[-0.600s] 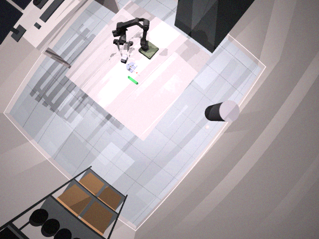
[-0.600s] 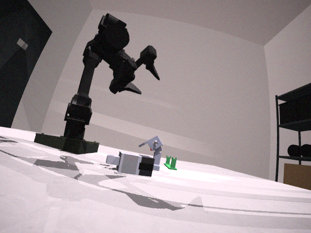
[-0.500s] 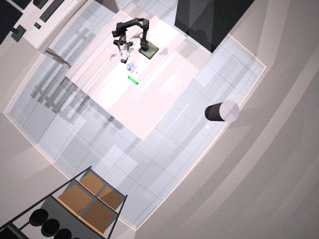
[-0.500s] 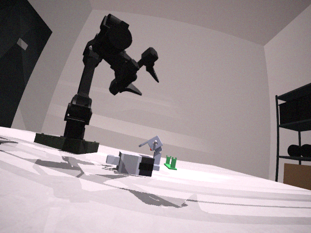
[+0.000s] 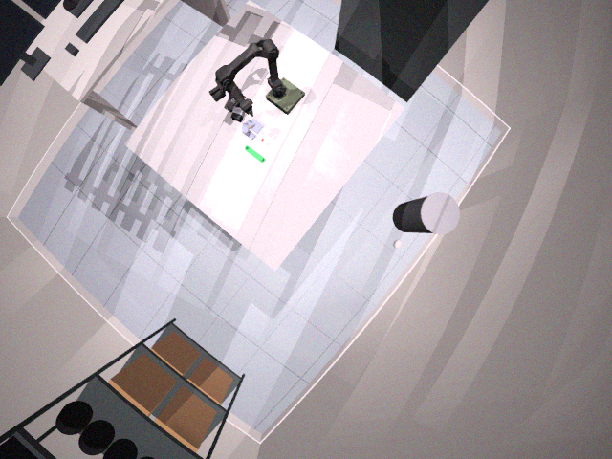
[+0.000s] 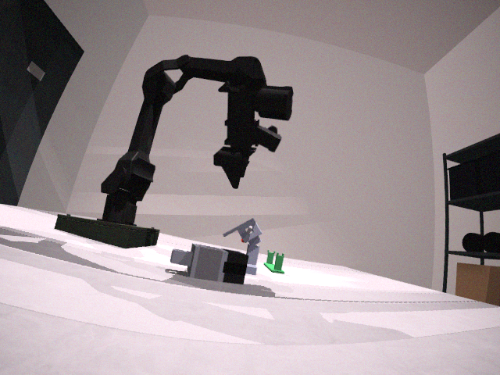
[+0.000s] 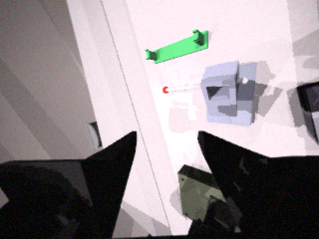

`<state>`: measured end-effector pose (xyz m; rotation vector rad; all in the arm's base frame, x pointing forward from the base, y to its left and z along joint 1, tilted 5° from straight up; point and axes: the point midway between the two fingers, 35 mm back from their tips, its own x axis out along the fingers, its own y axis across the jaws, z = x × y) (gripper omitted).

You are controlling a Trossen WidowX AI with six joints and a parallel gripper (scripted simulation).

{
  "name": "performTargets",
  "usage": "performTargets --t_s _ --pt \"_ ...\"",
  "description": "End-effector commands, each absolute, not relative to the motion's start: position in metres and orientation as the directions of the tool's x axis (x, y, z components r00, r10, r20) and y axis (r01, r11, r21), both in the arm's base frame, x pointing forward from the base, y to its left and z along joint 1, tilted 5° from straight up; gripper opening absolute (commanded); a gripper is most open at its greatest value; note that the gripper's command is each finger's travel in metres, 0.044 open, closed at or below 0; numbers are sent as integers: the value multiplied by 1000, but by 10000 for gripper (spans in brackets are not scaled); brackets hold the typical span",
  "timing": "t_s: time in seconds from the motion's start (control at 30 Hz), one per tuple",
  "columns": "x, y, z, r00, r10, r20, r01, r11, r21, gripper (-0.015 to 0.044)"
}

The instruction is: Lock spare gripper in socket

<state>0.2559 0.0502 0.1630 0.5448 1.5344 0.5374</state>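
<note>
The blue-grey mount [image 5: 251,127] [image 6: 252,258] [image 7: 221,75] stands upright with its angled head on top. The lock pin [image 7: 186,88] passes through its socket; the red tip sticks out on one side and the pale end shows at the other. The spare gripper [image 6: 208,262], a grey and black block with a pale spigot [image 6: 180,257], lies on the table beside the mount; part of it shows at the right edge of the wrist view [image 7: 311,110]. My gripper [image 6: 235,186] [image 7: 167,134] is open and empty, pointing down above the mount and touching nothing.
A green rack [image 5: 254,153] [image 6: 274,268] [image 7: 176,51] with two upright forked posts stands on the table just past the mount. The arm's olive base plate [image 5: 285,100] [image 6: 105,232] [image 7: 194,194] is on the mount's other side.
</note>
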Motion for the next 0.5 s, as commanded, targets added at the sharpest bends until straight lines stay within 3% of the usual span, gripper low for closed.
performTargets --t_s 0.0,0.13,0.27,0.47 --pt "268 82 155 -132 388 -912 -645 665 376 300" --pt "276 110 150 -128 179 -975 -950 260 173 300" --pt "282 138 151 -63 19 -998 -983 -174 59 300" --pt "282 140 151 -58 11 -998 -979 -196 55 300"
